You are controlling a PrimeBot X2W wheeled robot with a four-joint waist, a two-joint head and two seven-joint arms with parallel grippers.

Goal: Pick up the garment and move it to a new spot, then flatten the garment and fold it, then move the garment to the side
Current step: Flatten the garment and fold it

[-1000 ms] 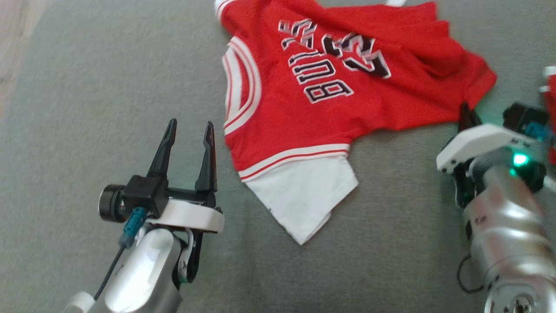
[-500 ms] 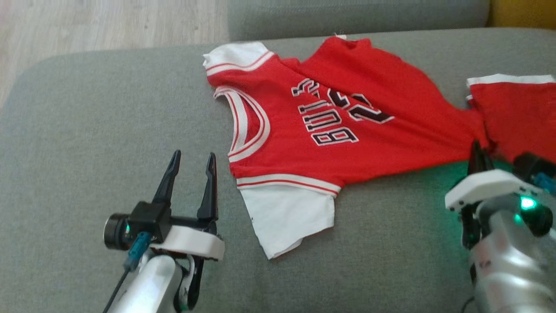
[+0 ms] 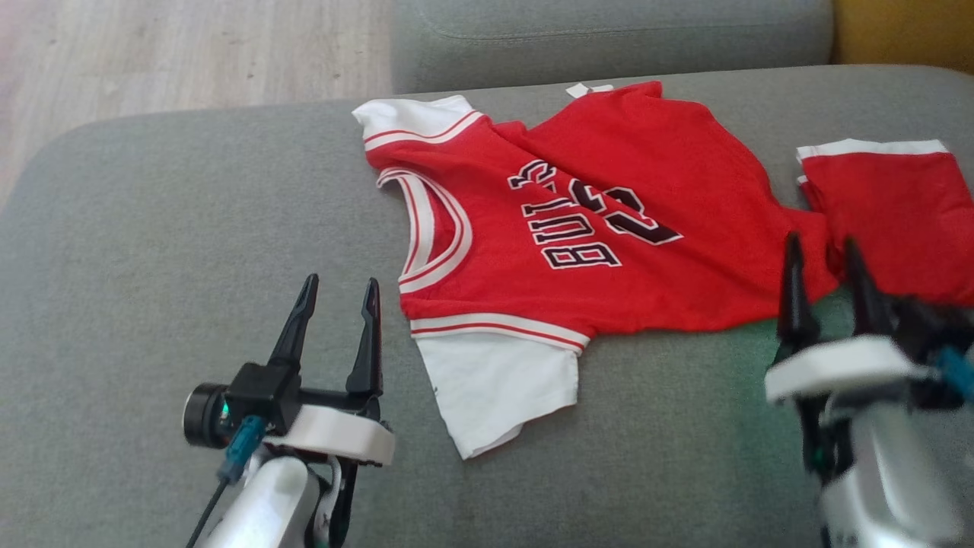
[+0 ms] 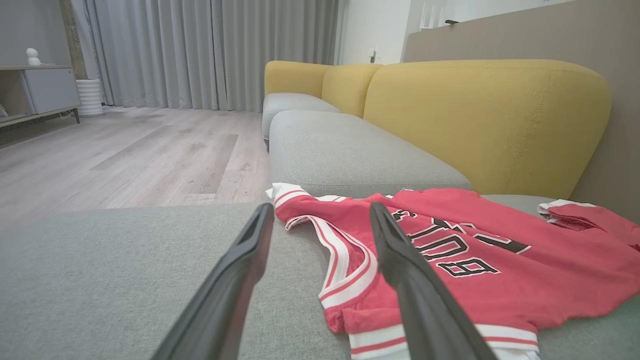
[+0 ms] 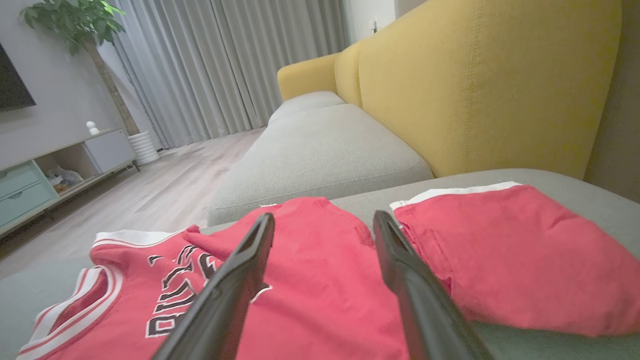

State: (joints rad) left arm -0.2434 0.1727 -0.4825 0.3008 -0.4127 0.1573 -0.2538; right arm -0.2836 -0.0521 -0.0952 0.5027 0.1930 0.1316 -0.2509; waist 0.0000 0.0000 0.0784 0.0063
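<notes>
Head view: the jersey [image 3: 578,228] lies print-up on the grey sofa seat [image 3: 152,228], in the middle and toward the far edge. Its neck opening faces the robot's left and its hem faces right, so its long axis runs left to right across the seat. One white sleeve points away from the robot and the other points toward it. The hem end narrows to a bunched corner beside the red shorts [image 3: 890,213]. The left gripper [image 3: 338,283] stands spread wide and empty just left of the near sleeve, clear of the cloth. The right gripper [image 3: 820,243] is also spread wide, its tips at the hem corner, holding nothing.

Left wrist view: the left gripper [image 4: 320,207] points along the seat at the jersey [image 4: 450,235], collar nearest. The cloth lies loose with a ridge at the armhole.

Right wrist view: the right gripper [image 5: 324,216] straddles the gap where the jersey [image 5: 310,280] meets the shorts [image 5: 510,255], with no cloth between the fingers.

As I judge it, the jersey is set down on the seat and only roughly spread. The far side is creased and doubled over, and the hem is pinched in. Smoothing it flat, folding it and moving it aside all remain to be done.
</notes>
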